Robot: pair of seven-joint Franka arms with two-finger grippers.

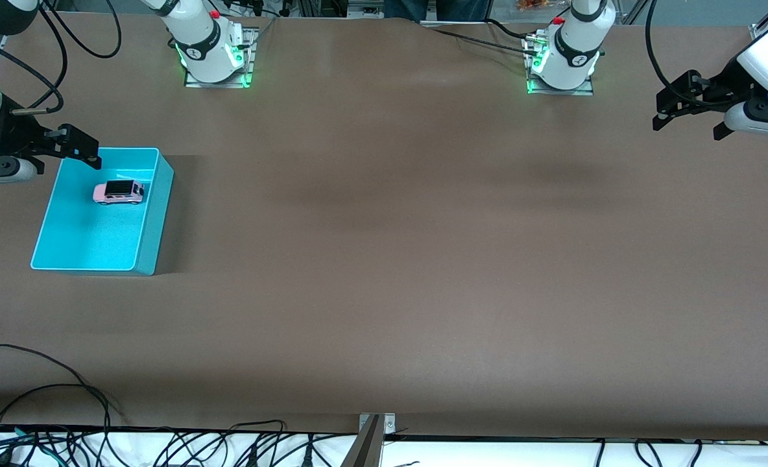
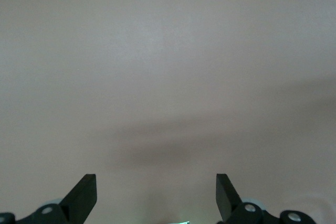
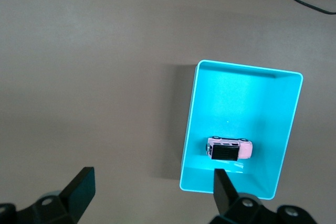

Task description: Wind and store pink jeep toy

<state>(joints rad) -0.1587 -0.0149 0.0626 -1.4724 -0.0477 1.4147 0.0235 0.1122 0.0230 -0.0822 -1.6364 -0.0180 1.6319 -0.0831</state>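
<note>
Pink jeep toy stored in turquoise bin; both grippers released.

The pink jeep toy (image 1: 119,192) rests inside the turquoise bin (image 1: 154,214), toward the right arm's end of the table. The right gripper (image 1: 79,148) hangs over the bin's rim, fingers spread, empty. The left gripper (image 1: 689,115) waits over bare table, fingers spread.

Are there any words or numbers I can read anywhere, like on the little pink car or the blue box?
None can be read.
Pink jeep toy: no words or numbers show on it.
Turquoise bin: plain, no label.
Round marks on the two arm bases: too small to read.
Left pincer and right pincer: no writing shows.
</note>
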